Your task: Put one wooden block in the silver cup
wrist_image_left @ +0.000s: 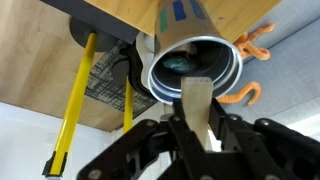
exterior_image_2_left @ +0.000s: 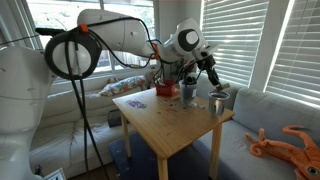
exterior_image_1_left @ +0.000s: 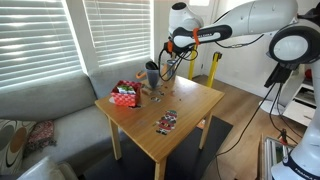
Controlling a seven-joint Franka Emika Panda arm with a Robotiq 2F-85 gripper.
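The silver cup (wrist_image_left: 186, 22) is a shiny metal tumbler on the wooden table (wrist_image_left: 125, 14), near its edge, with its open mouth facing my wrist view. My gripper (wrist_image_left: 196, 128) is shut on a pale wooden block (wrist_image_left: 196, 104). The block's tip lies over the near rim of the cup in this view. In both exterior views the gripper (exterior_image_1_left: 166, 62) (exterior_image_2_left: 208, 82) hangs just above the cup (exterior_image_1_left: 152, 72) (exterior_image_2_left: 217, 103) at a table corner near the couch. I cannot tell whether the block touches the cup.
A red box (exterior_image_1_left: 125, 95) (exterior_image_2_left: 165, 90) lies on the table (exterior_image_1_left: 185, 108) near the cup, and flat stickers lie mid-table. An orange toy (exterior_image_2_left: 280, 140) (wrist_image_left: 250, 45) lies on the couch beyond the cup. A yellow post (wrist_image_left: 75, 100) stands below.
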